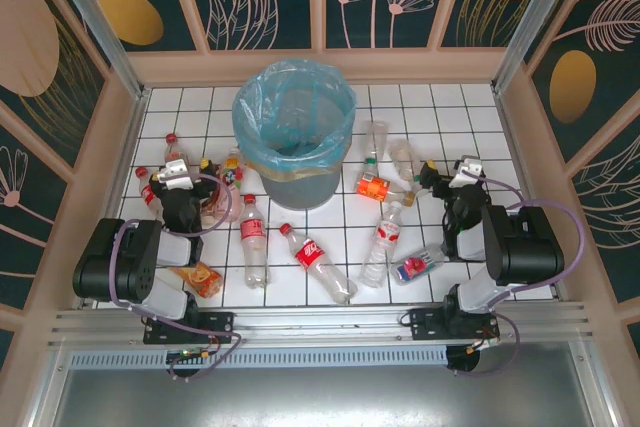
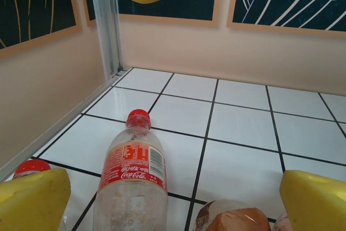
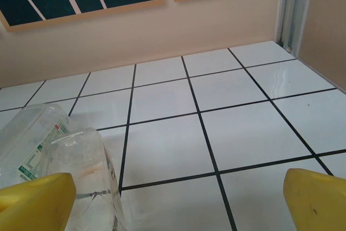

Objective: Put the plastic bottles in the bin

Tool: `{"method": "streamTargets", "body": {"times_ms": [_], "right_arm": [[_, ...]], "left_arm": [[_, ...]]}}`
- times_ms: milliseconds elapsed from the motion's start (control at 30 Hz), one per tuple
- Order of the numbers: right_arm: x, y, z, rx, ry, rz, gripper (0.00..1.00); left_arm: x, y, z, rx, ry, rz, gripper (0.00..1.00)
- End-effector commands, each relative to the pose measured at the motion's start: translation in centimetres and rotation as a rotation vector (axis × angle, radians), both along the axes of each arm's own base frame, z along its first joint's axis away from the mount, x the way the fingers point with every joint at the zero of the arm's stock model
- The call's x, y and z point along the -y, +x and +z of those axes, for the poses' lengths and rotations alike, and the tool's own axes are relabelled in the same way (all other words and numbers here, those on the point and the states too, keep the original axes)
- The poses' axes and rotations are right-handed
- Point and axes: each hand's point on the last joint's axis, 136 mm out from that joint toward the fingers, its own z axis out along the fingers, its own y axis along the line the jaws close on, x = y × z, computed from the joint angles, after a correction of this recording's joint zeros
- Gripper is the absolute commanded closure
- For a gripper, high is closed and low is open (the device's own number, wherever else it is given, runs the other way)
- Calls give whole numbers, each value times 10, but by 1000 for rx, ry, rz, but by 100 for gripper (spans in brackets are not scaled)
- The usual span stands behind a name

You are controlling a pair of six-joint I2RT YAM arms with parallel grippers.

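From above, the bottles lie scattered around the bin, seemingly none inside yet; in the left wrist view the left gripper is spread wide and empty by a red-capped bottle; in the right wrist view the right gripper is likewise wide beside a clear bottle.

In the left wrist view the red-labelled bottle runs off the frame at 6 o'clock. A red cap at 8 o'clock sinks behind a yellow finger. In the right wrist view a green-labelled clear bottle is cropped at 9 o'clock. From above, an orange-labelled bottle, perhaps crushed, lies half under the left arm.
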Motion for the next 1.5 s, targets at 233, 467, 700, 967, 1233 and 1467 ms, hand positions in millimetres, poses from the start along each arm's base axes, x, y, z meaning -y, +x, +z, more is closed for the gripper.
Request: {"method": "streamTargets", "body": {"times_ms": [233, 467, 700, 967, 1233, 1467], "right_arm": [[-1, 4, 8, 23, -19, 11, 1], [-1, 4, 8, 23, -19, 10, 1], [-1, 4, 8, 23, -18, 11, 1], [-1, 4, 8, 22, -14, 14, 1], [-1, -4, 16, 62, -19, 13, 1], [2, -5, 50, 75, -10, -7, 2]], "left_arm": [[-3, 2, 4, 16, -6, 14, 1], [-3, 2, 4, 16, -7, 15, 1], [-3, 2, 4, 15, -7, 14, 1], [-4, 1, 4, 15, -7, 15, 1], [-9, -4, 14, 37, -14, 48, 1], [-18, -22, 40, 89, -39, 101, 1]]}}
